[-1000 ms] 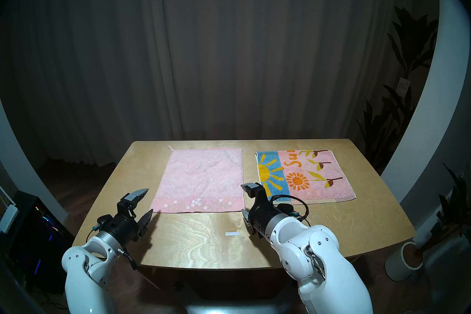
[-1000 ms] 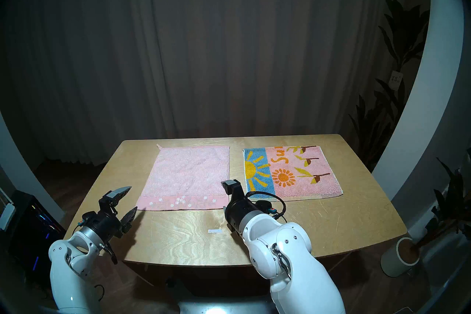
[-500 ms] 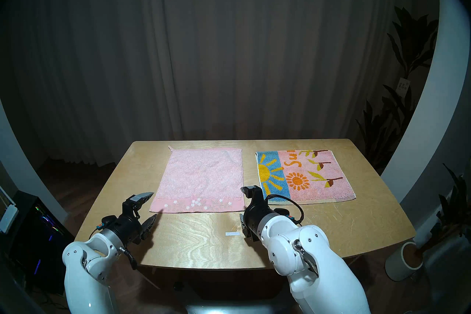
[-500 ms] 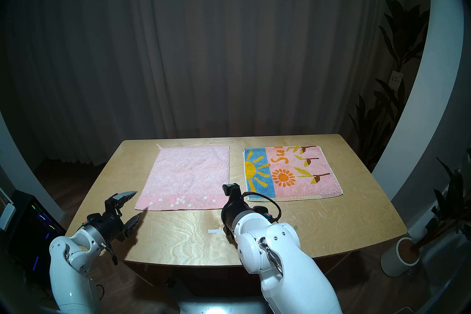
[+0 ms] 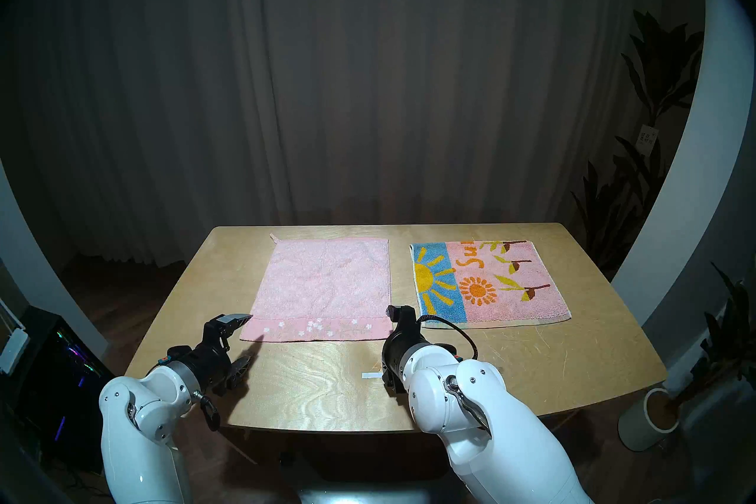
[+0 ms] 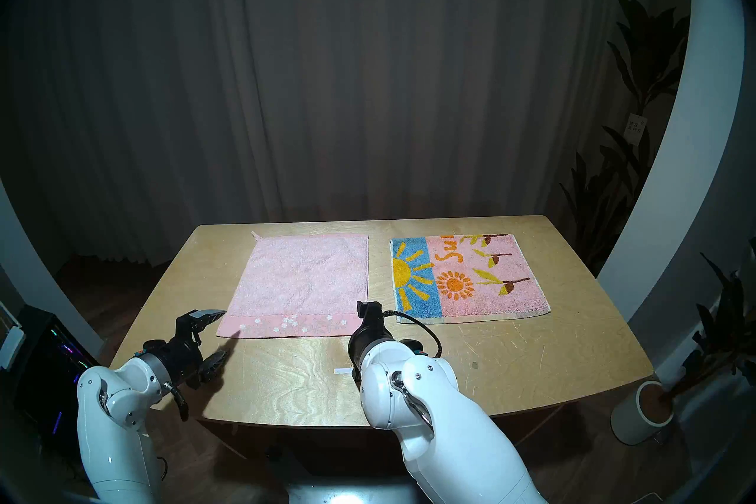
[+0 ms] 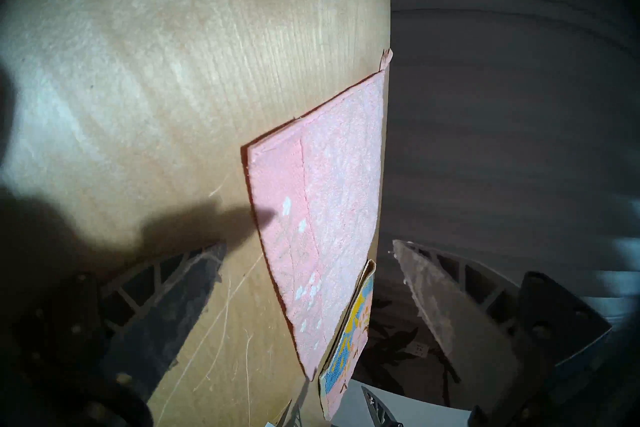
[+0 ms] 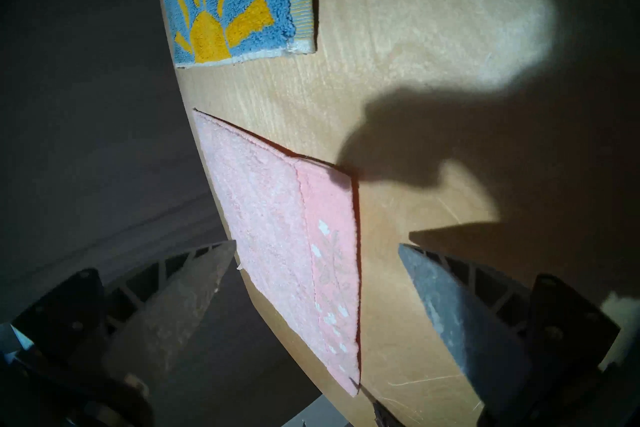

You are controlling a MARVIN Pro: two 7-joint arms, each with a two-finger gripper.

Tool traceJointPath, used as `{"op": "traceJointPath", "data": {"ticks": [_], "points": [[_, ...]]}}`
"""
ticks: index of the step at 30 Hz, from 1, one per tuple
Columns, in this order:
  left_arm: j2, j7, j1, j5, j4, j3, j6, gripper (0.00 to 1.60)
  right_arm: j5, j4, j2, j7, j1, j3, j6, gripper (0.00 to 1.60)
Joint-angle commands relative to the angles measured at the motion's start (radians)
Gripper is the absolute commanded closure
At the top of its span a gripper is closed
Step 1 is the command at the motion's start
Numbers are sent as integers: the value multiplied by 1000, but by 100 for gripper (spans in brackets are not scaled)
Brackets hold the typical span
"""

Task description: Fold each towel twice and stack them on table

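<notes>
A plain pale pink towel (image 5: 323, 286) with a flower border along its near edge lies flat on the plywood table (image 5: 327, 380). A pink-and-blue towel (image 5: 491, 282) with a sun and an orange flower lies flat to its right. My left gripper (image 5: 248, 336) is open and empty, just left of the pink towel's near left corner (image 7: 252, 156). My right gripper (image 5: 386, 331) is open and empty at the pink towel's near right corner (image 8: 346, 180). In the wrist views the pink towel (image 7: 329, 208) (image 8: 277, 232) lies ahead of the open fingers.
A small white tape strip (image 5: 370, 375) lies on the table beside my right wrist. A white plant pot (image 5: 650, 421) stands on the floor at the right. A dark computer case (image 5: 61, 368) stands on the floor at the left. A dark curtain hangs behind the table.
Both grippers have come lower and closer to the pink towel's near corners, the left moving right, the right arm swinging left. Both stay open. The towels have not moved.
</notes>
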Motion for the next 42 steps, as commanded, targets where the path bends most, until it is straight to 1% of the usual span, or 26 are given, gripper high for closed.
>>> {"op": "traceJointPath", "data": {"ticks": [1,2,3,4,5,6,8,9,10,15,16,17,19,21,22,23,24,25,26,27,28,29,31,32,35,42], "points": [[8,112,-72,-21,-48,31,-41,0,6,29,-12,0,72,-41,-90,0],[9,128,-76,-20,-47,37,-48,0,6,38,-15,-1,80,-46,-103,0],[7,184,-84,-24,-47,47,-67,0,4,57,-19,-2,100,-63,-133,0],[8,192,-85,-17,-46,50,-79,0,4,66,-22,-2,109,-70,-146,0],[7,226,-91,-22,-50,53,-90,0,0,79,-22,0,121,-83,-161,0],[8,267,-100,-30,-55,56,-96,7,2,90,-22,1,133,-95,-177,0],[13,251,-99,-24,-53,61,-103,9,2,97,-25,0,138,-101,-188,0],[11,289,-109,-33,-57,63,-113,11,4,106,-26,0,149,-111,-204,0],[13,315,-117,-34,-59,67,-123,8,4,115,-26,1,159,-123,-219,0],[18,418,-149,-57,-57,79,-174,6,8,155,-30,6,200,-170,-299,0],[20,424,-153,-58,-52,82,-184,6,9,164,-32,8,205,-176,-312,0],[22,463,-163,-69,-51,84,-197,5,10,175,-33,11,216,-189,-335,0],[28,499,-177,-83,-40,87,-216,0,11,195,-38,13,231,-205,-370,0],[34,530,-192,-96,-27,91,-235,0,14,208,-42,13,244,-220,-400,0],[36,565,-206,-111,-17,91,-248,0,14,218,-42,17,254,-233,-420,0],[42,566,-211,-117,-7,93,-256,0,14,224,-44,18,259,-239,-431,0],[41,607,-229,-140,6,89,-262,0,19,233,-45,17,268,-251,-455,0],[47,606,-236,-143,20,93,-268,0,20,240,-47,20,272,-255,-466,0],[47,636,-249,-160,31,90,-272,0,23,247,-49,20,279,-262,-482,0],[52,644,-255,-170,41,91,-276,0,24,253,-51,23,281,-265,-488,0],[53,671,-266,-191,52,87,-275,0,26,261,-53,27,285,-269,-489,0],[54,668,-270,-214,67,85,-265,0,26,267,-54,30,287,-272,-489,0],[58,693,-277,-221,84,92,-273,0,31,276,-57,31,290,-273,-489,0],[61,699,-278,-238,94,93,-267,0,31,278,-59,33,290,-272,-489,0],[64,703,-270,-262,105,99,-259,0,23,277,-59,31,285,-263,-489,0],[77,687,-255,-265,119,115,-264,0,9,277,-52,19,283,-244,-489,0]]}}
